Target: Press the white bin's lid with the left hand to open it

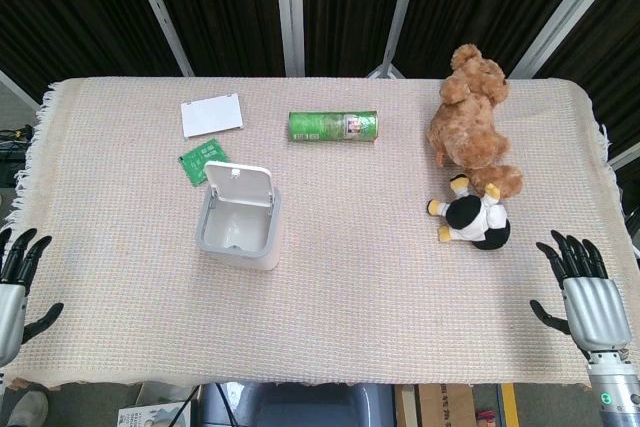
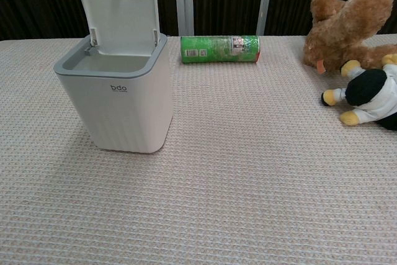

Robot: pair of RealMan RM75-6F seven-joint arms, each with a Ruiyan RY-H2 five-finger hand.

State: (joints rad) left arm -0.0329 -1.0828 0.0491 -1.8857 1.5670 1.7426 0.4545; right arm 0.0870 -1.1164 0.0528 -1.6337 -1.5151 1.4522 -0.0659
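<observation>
The white bin (image 1: 237,232) (image 2: 118,107) stands left of the table's middle. Its lid (image 1: 240,185) (image 2: 119,13) is tipped up at the back, and the inside shows nothing in it. My left hand (image 1: 15,292) is far off at the table's front left corner, fingers spread, holding nothing. At the front right corner my right hand (image 1: 588,299) also has its fingers spread and holds nothing. Neither hand shows in the chest view.
A green can (image 1: 333,126) (image 2: 220,49) lies on its side behind the bin. A white card (image 1: 211,114) and a green packet (image 1: 204,161) lie at the back left. A brown teddy bear (image 1: 472,122) and a penguin toy (image 1: 476,220) sit at the right.
</observation>
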